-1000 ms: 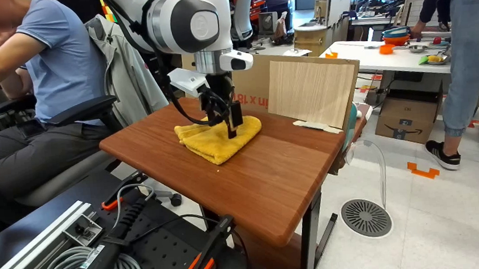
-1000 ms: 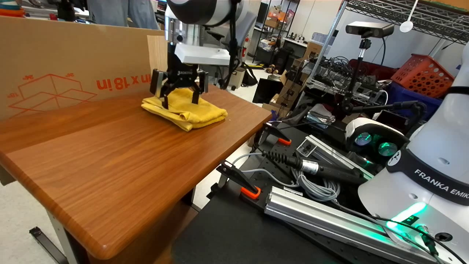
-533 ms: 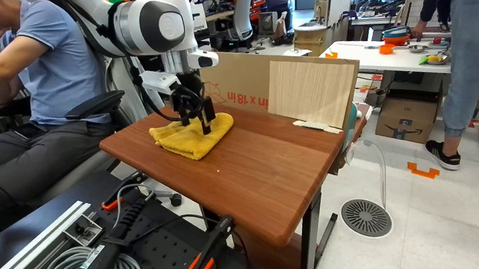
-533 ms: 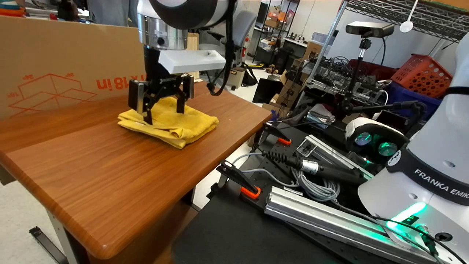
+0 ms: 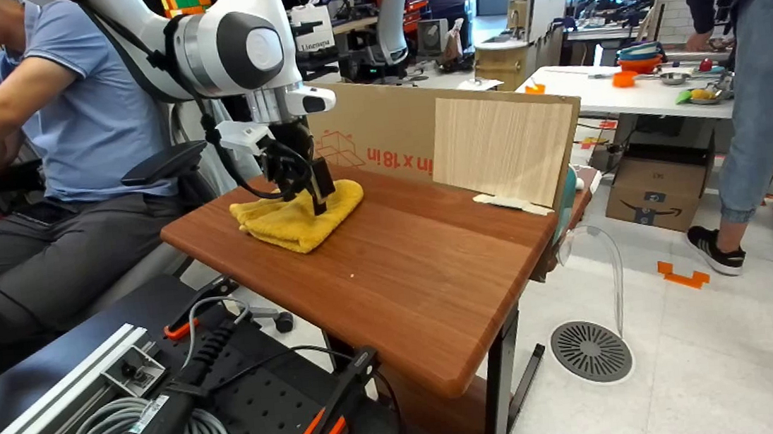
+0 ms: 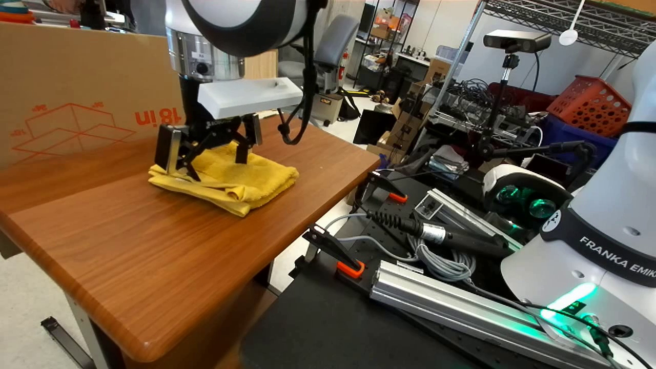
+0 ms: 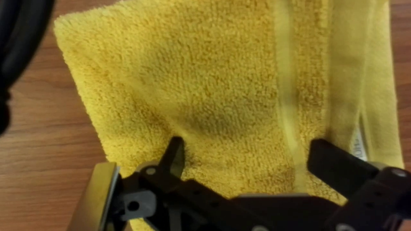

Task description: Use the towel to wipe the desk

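Where the folded towel point(image 7: 218, 73) lies on the tabletop point(image 5: 392, 280), jaws stand spread, touching it — prob. light, soft, floppy, so best pinch several layers nr. the middle.

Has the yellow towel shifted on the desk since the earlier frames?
Yes. In an exterior view, the yellow towel has moved toward the picture's left, now lying farther from the pale wood-grain panel.
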`<state>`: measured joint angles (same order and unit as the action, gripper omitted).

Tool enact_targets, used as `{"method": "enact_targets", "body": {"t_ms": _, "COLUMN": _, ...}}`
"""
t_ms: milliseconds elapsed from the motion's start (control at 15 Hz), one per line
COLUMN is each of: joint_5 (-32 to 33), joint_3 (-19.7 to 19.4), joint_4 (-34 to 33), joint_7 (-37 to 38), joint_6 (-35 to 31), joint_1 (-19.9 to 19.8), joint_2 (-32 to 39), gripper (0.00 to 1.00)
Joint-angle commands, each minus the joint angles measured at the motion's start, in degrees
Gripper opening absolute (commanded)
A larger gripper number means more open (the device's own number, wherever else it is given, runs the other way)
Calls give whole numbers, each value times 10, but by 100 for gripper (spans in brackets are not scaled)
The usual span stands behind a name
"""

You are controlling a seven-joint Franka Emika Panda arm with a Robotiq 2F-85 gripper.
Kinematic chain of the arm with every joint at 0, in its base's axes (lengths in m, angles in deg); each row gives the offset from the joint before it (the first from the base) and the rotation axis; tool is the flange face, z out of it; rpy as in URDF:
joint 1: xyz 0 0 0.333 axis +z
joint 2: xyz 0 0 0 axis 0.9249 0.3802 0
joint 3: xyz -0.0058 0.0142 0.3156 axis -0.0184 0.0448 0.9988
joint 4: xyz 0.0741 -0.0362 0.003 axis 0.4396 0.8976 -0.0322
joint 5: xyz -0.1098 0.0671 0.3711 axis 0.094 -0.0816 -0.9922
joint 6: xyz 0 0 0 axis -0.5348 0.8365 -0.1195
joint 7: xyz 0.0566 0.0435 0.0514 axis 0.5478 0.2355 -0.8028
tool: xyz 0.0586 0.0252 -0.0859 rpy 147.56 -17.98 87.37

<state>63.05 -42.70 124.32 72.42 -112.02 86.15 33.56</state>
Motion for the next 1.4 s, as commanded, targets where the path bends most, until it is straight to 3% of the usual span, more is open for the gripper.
{"method": "enact_targets", "body": {"t_ms": 0, "joint_5": 28, "joint_3": -24, "joint_4": -64, "joint_7": 47, "joint_6": 11, "joint_1": 24, "joint_2": 66, "gripper": 100}}
{"method": "enact_targets", "body": {"t_ms": 467, "joint_5": 64, "joint_3": -37, "joint_4": -141, "joint_7": 94, "joint_6": 31, "joint_1": 73, "joint_2": 111, "gripper": 100}}
{"method": "enact_targets", "body": {"t_ms": 1333, "joint_5": 68, "joint_3": -30, "joint_4": -159, "joint_7": 86, "joint_6": 3, "joint_1": 78, "joint_2": 119, "gripper": 100}}
